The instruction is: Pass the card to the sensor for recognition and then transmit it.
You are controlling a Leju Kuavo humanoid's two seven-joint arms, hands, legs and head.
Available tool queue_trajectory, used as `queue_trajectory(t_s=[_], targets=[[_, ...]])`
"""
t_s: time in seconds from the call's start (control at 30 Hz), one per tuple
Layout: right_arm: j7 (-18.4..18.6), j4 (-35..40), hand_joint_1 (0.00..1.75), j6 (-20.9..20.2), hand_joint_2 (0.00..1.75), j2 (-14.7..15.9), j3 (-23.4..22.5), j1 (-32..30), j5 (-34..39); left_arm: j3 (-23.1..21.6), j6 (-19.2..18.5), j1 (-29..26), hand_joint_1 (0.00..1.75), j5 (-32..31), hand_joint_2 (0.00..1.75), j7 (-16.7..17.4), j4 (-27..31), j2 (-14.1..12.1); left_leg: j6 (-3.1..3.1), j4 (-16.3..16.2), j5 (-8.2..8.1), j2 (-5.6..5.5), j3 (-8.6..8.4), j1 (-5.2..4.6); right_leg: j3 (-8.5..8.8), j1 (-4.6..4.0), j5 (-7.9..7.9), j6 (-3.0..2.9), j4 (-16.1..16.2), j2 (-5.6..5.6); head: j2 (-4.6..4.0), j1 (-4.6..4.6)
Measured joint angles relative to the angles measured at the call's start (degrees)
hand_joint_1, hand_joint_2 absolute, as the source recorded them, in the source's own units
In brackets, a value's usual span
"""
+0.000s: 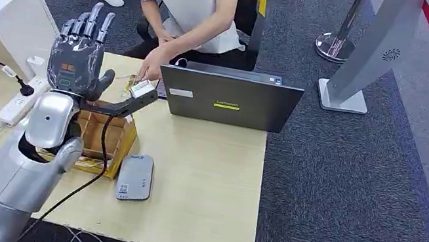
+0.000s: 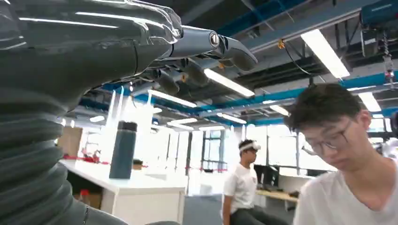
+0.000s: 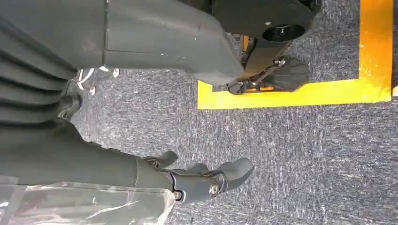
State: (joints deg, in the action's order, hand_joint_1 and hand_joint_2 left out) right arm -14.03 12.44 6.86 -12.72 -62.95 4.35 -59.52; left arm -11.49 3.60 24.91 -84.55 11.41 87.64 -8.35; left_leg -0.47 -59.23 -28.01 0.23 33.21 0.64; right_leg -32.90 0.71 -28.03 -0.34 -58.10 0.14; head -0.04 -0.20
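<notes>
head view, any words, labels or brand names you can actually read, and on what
None can be read for certain.
Laptop: a yellow-green strip with a small logo on the lid, too small to read; a white sticker beside it, blurred.
Grey device on the table: a small label, too small to read.
Cardboard box: print on its side, blurred.
Left robot hand: small coloured marks, no legible text.

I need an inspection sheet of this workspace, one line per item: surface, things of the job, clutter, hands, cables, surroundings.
Surface: light wooden table.
Job's things: small white piece, perhaps the card, on a dark arm, beside a person's hand.
Clutter: cardboard box, grey device, laptop.
Hands: left hand raised, open, empty; right hand hanging over carpet, empty.
Cables: black cable running off the table edge; power strip.
Surroundings: yellow floor tape.
</notes>
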Motion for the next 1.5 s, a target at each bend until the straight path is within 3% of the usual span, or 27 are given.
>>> queue_trajectory(t_s=[0.1, 0.2, 0.33, 0.5, 0.73, 1.0, 1.5], targets=[[-0.44, 0.02, 0.00, 0.26, 0.00, -0.09, -0.78, -0.08, 1.51, -2.88, 0.11, -5.90, 0.00, 1.90, 1.75, -3.44, 6.68, 0.33, 0.01, 0.01, -0.08, 0.03, 0.01, 0.00, 0.00, 0.00, -0.03, 0.02, 0.02, 0.05, 0.00, 0.02], [-0.81, 0.07, 0.00, 0.83, 0.00, -0.26, -1.94, -0.23, 2.80, -7.53, 2.14, -13.91, 0.00, 2.08, 1.75, -4.40, 13.16, -0.54, 0.03, 0.01, -0.19, 0.09, 0.01, 0.00, 0.00, 0.00, -0.11, 0.02, 0.03, 0.09, 0.00, 0.04], [-0.85, 0.13, 0.00, 1.01, 0.00, -0.42, -3.26, -0.56, 3.65, -10.89, 5.07, -22.86, 0.00, 3.04, 1.75, -4.42, 18.29, -4.35, 0.05, 0.02, -0.26, 0.11, -0.01, 0.01, -0.03, 0.00, -0.20, 0.06, 0.02, 0.11, 0.00, 0.04], [-0.52, 0.31, 0.00, 1.03, 0.00, -0.42, -4.20, -0.62, 3.67, -11.11, 5.14, -28.48, 0.00, 4.16, 1.75, -5.23, 20.62, -7.67, 0.02, 0.04, -0.22, 0.07, -0.01, 0.02, 0.00, -0.01, -0.21, 0.05, -0.01, 0.04, 0.00, 0.04], [-0.50, 0.35, 0.00, 1.09, 0.00, -0.42, -4.35, -0.63, 2.73, -10.36, 2.43, -30.93, 0.00, 5.16, 1.75, -3.57, 20.46, -8.96, 0.03, 0.02, -0.21, 0.04, -0.05, 0.01, 0.07, 0.00, -0.19, 0.06, 0.00, -0.01, 0.00, 0.07], [0.17, 0.37, 0.00, 0.96, 0.00, -0.41, -4.33, -0.57, 1.16, -3.02, -1.48, -28.29, 0.00, 4.46, 1.75, -1.93, 12.03, -7.91, 0.01, 0.02, -0.18, 0.02, -0.07, 0.02, 0.07, -0.01, -0.17, 0.03, -0.02, -0.01, 0.00, 0.04], [0.33, 0.52, 0.00, 1.09, 0.00, -0.42, -4.33, -0.57, 0.83, -0.24, -1.81, -28.00, 0.00, 4.46, 1.75, -2.15, 8.64, -6.55, 0.02, 0.02, -0.18, 0.01, -0.06, 0.01, 0.07, 0.00, -0.17, 0.03, -0.01, -0.01, 0.00, 0.07]])
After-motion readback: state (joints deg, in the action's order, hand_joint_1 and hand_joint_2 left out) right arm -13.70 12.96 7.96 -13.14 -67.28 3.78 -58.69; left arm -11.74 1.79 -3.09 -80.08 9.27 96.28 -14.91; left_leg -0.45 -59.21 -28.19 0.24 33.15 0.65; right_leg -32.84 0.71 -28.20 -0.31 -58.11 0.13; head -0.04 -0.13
